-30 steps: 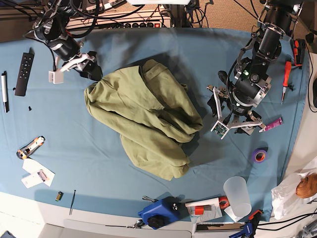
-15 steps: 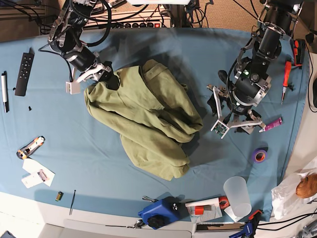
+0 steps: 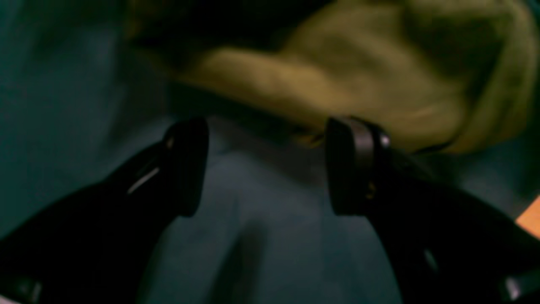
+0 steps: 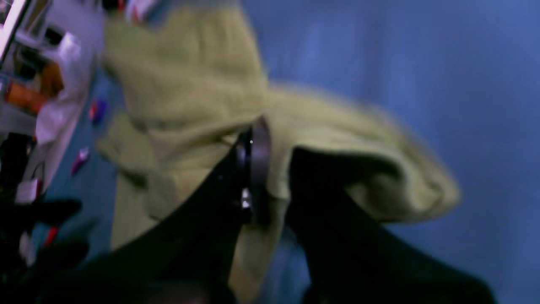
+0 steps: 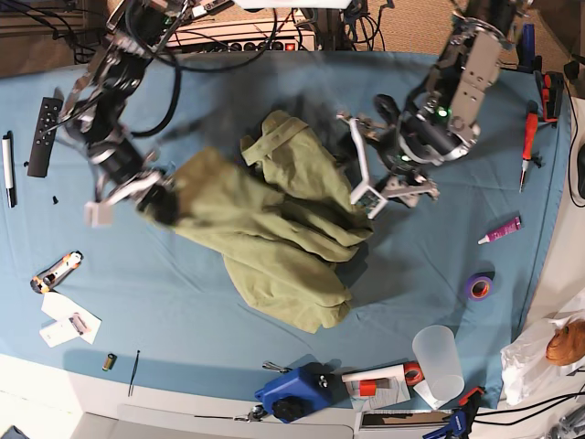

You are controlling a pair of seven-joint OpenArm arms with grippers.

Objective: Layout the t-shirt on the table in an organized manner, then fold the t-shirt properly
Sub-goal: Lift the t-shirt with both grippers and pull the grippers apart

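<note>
The olive-green t-shirt (image 5: 274, 229) lies crumpled in the middle of the teal table (image 5: 439, 265). My right gripper (image 5: 157, 199) is at the shirt's left edge in the base view, and that edge is stretched out to the left. The right wrist view shows the right gripper (image 4: 276, 147) shut on a fold of the t-shirt (image 4: 190, 84). My left gripper (image 5: 361, 146) hovers at the shirt's upper right side. In the left wrist view the left gripper (image 3: 268, 164) is open over the table (image 3: 63, 105), nothing between its fingers, with the t-shirt (image 3: 337, 80) just ahead.
A remote (image 5: 46, 123), a pen (image 5: 9, 169) and a utility knife (image 5: 55, 272) lie along the left side. A pink tube (image 5: 501, 230), purple tape roll (image 5: 477, 287) and red screwdriver (image 5: 528, 137) are on the right. A plastic cup (image 5: 437, 364) and blue tool (image 5: 292, 393) sit at the front edge.
My right gripper came onto the shirt's left edge, shut on it and pulled it left and toward the front. My left arm swung up and left to the shirt, still open.
</note>
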